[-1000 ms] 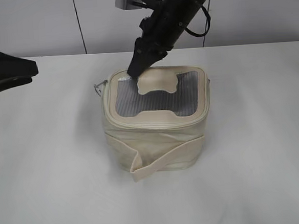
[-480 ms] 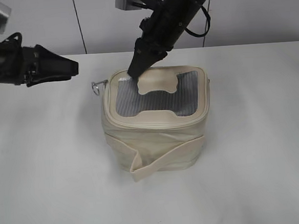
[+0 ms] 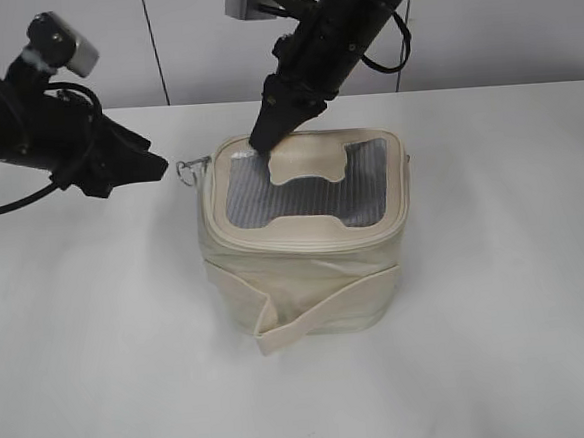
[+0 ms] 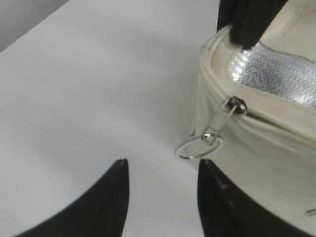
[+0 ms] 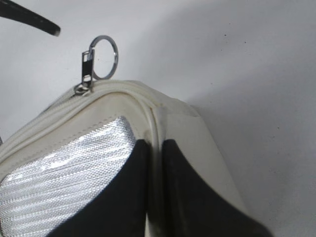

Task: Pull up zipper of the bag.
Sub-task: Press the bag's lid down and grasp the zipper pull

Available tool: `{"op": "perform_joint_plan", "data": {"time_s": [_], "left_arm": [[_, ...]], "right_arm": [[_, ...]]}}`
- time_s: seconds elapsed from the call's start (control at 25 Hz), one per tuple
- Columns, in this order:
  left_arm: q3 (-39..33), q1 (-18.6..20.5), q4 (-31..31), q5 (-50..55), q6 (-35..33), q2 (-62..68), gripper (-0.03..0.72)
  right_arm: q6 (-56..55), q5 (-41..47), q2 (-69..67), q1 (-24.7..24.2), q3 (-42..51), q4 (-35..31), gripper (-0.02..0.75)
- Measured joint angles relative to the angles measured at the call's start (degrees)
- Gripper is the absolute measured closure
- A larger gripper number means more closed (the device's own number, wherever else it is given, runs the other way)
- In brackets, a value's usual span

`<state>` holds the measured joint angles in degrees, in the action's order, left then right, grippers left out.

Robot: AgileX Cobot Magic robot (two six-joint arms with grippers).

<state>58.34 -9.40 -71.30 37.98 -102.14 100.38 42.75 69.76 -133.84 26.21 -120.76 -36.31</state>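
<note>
Left gripper (image 4: 160, 190), fingers spread, empty, hanging just short of the ring pull (image 4: 197, 146) at the bag's far-left corner; not touching it yet. In the exterior view the left gripper (image 3: 146, 166) sits just left of the ring pull (image 3: 189, 170), near rim height.

Right gripper (image 3: 266, 136) reaches down from the far side onto the far-left rim of the bag (image 3: 304, 248). In the right wrist view its fingers (image 5: 133, 197) stand one each side of the cream rim seam with a narrow gap between; looks like a pinch on the rim, holding the bag steady.

The zipper (image 4: 266, 116) runs round the rim of the top panel; its slider is at the far-left corner. The pull hangs outward and downward off that corner, long axis slanting from slider to ring, ring end toward the left gripper. In the right wrist view the ring pull (image 5: 102, 51) shows nearly face-on.

Risks, as judgement:
- the ring is thin and dangles loosely; closing fingers could nudge it aside and miss
- fingers could catch the bag wall instead of the ring
- soft bag; if the rim hold slips, pulling drags or tips the bag rather than running the slider
- pulling off the zip line at the corner could jam the slider

The bag stands upright mid-table (image 3: 102, 373), strap (image 3: 324, 312) across its near side.
</note>
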Motion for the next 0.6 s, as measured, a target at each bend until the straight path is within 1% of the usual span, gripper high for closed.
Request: {"op": "perform_joint_plan", "data": {"time_s": [0.16, 0.32, 0.6], "left_arm": [[0.0, -2.96, 2.72, -4.34, -4.85, 0.0, 0.34], [0.0, -5.47, 6.33, -7.34, -5.95, 0.0, 0.34], [0.0, -8.59, 7.04, -13.25, -8.66, 0.0, 0.34]], "right_arm": [[0.0, 0.0, 0.0, 0.0, 0.0, -0.05, 0.678], [0.0, 0.0, 0.0, 0.0, 0.0, -0.22, 0.678], [-0.07, 0.0, -0.11, 0.0, 0.0, -0.67, 0.682]]}}
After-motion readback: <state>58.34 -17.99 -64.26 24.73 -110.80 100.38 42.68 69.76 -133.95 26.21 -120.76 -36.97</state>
